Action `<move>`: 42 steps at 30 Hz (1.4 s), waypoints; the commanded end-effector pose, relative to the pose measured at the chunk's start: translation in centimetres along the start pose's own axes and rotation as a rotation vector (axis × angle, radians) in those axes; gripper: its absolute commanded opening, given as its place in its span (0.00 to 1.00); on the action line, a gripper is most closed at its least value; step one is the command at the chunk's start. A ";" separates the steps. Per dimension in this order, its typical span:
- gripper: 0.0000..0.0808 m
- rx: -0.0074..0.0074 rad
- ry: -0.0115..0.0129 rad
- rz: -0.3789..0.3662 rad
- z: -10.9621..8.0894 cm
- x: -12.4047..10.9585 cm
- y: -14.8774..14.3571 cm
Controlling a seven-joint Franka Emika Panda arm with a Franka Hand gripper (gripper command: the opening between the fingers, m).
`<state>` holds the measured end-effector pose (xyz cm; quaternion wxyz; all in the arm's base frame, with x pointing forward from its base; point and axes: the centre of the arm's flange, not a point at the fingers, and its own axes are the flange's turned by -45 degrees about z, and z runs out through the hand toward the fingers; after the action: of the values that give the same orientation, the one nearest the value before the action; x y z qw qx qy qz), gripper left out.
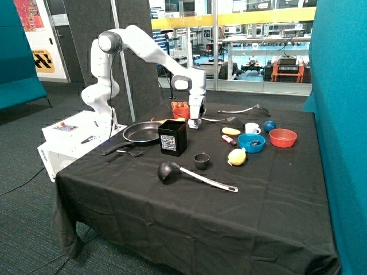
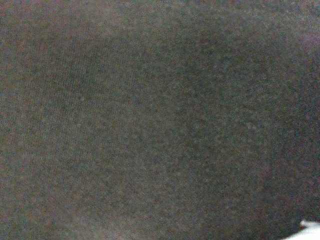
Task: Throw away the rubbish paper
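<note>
My gripper (image 1: 195,122) hangs low over the black tablecloth (image 1: 189,217), just behind a black square box (image 1: 172,137) and in front of an orange holder (image 1: 180,109). The rubbish paper shows clearly only in the outside view. The wrist view is filled by the black cloth (image 2: 150,120) seen from very close. A small white sliver (image 2: 306,230) shows at one corner of that view, and I cannot tell what it is.
A frying pan (image 1: 141,132) lies beside the box, with a fork (image 1: 131,152) near it. A ladle (image 1: 195,175) and a small dark cup (image 1: 201,161) lie nearer the front. A yellow lemon-like object (image 1: 237,156), blue bowl (image 1: 251,142), red bowl (image 1: 282,137) and white cup (image 1: 251,128) stand together.
</note>
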<state>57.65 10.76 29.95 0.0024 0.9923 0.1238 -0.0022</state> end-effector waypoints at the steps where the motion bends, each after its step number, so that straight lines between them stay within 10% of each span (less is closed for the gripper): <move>1: 0.86 0.0043 0.0050 -0.007 0.4 -0.3 -0.1; 9: 0.67 0.0043 0.0051 -0.008 0.3 0.0 0.1; 21: 0.03 0.0042 0.0051 -0.016 0.3 -0.2 0.2; 42: 0.00 0.0043 0.0050 -0.005 0.5 -0.6 1.2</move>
<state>57.57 9.95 29.39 0.0010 0.9919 0.1270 -0.0007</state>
